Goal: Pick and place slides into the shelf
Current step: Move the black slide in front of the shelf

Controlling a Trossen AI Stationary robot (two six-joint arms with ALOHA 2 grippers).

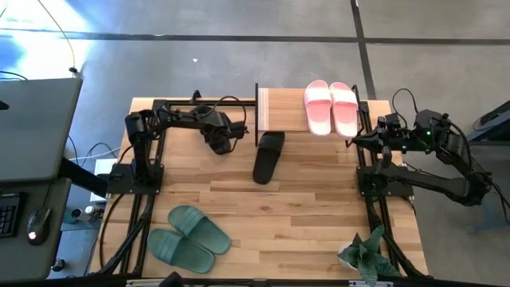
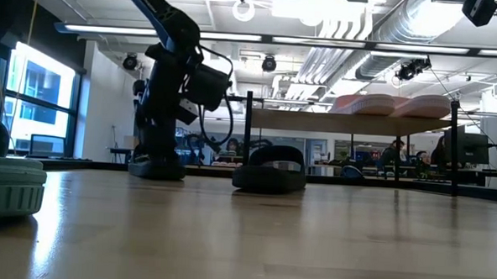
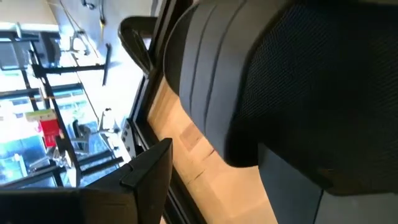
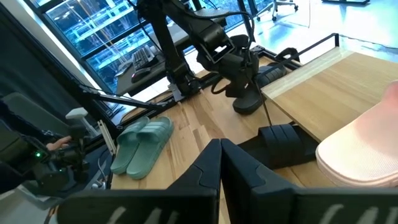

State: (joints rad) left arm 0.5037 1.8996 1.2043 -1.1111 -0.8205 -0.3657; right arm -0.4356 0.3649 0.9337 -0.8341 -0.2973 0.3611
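Note:
A pair of pink slides [image 1: 331,108] lies on top of the shelf [image 1: 279,110] at the table's far edge. One black slide [image 1: 268,156] lies on the table, its far end under the shelf. My left gripper [image 1: 219,140] is just left of the shelf, part open at a second black slide [image 3: 273,81], which also shows in the right wrist view [image 4: 249,102]. A pair of dark green slides [image 1: 187,235] lies at the near left. My right gripper [image 4: 221,152] is shut and empty beside the shelf's right end, and it also shows in the high view [image 1: 373,137]. My left gripper reaches for the second black slide from above, its fingers pointing down. One finger [image 3: 146,177] shows beside the slide's edge [image 3: 205,130]; the slide itself hides the rest. The slide rests on the table below the gripper.
The shelf's thin black frame posts [image 2: 248,135] stand close to my left gripper. A green leafy object [image 1: 362,253] lies at the near right corner. Bare tabletop [image 1: 319,207] spans the middle. A grey desk [image 1: 32,127] stands off the table's left.

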